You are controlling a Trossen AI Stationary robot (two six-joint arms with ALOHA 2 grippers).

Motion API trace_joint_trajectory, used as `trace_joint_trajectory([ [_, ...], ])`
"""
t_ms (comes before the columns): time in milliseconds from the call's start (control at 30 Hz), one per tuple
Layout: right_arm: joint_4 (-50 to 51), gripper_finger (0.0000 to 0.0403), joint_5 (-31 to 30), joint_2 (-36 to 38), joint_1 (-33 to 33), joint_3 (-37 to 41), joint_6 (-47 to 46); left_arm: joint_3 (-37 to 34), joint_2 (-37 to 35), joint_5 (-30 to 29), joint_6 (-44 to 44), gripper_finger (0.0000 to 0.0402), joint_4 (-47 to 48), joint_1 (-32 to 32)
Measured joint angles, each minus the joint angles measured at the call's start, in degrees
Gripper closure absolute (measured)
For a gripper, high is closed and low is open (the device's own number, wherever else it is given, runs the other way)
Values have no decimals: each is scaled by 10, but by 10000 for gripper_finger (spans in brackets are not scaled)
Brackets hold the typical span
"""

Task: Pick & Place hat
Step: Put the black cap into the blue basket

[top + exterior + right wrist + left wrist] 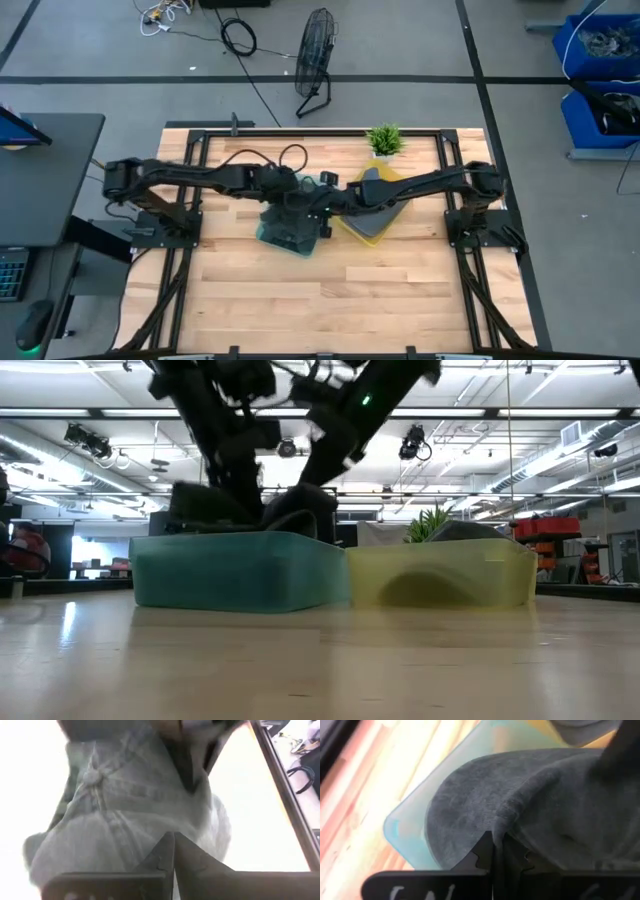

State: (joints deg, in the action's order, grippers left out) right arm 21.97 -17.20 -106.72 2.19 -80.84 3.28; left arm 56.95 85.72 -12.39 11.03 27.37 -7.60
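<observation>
Grey fabric of the hat [530, 815] is held up over the teal bin [285, 238], just beside the yellow bin [368, 228]. Left gripper [494, 851] is pinching a fold of the hat. Right gripper [173, 851] is hovering clenched over it.

A light wooden plank table [300, 300] with a black metal frame around its edges carries two shallow translucent plastic trays side by side near its middle: a teal one [240, 575] and a yellow one [440, 575], their near corners touching. A small green potted plant [385, 140] stands on the table just behind the yellow tray.
</observation>
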Motion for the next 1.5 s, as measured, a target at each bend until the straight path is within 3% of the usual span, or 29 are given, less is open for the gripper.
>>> trace_joint_trajectory([
  [233, 69, 400, 29, 38, 12, -1, -41, 0, -64, -5, 2, 385, 14, 40],
  [467, 43, 401, 35, 11, 36, -1, -61, -5, -47, -39, 6, 380, 5, 46],
  [767, 45, 401, 20, 9, 44, 0, -88, -23, 25, -50, 7, 299, -106, 6],
  [1033, 104, 401, 0, 6, 43, 0, -109, -9, 1, -49, 27, 248, -79, 23],
  [1167, 108, 401, 3, 6, 45, 0, -119, 0, -45, -55, 51, 254, -25, 46],
  [1267, 109, 401, 7, 6, 47, 0, -123, 0, -79, -112, 92, 270, 50, 64],
  [1367, 107, 401, 43, 1, 47, 0, -129, 0, -90, -179, 163, 292, 151, 75],
  [1500, 79, 401, 51, -3, 49, 0, -129, -14, -89, -189, 216, 340, 183, 79],
])
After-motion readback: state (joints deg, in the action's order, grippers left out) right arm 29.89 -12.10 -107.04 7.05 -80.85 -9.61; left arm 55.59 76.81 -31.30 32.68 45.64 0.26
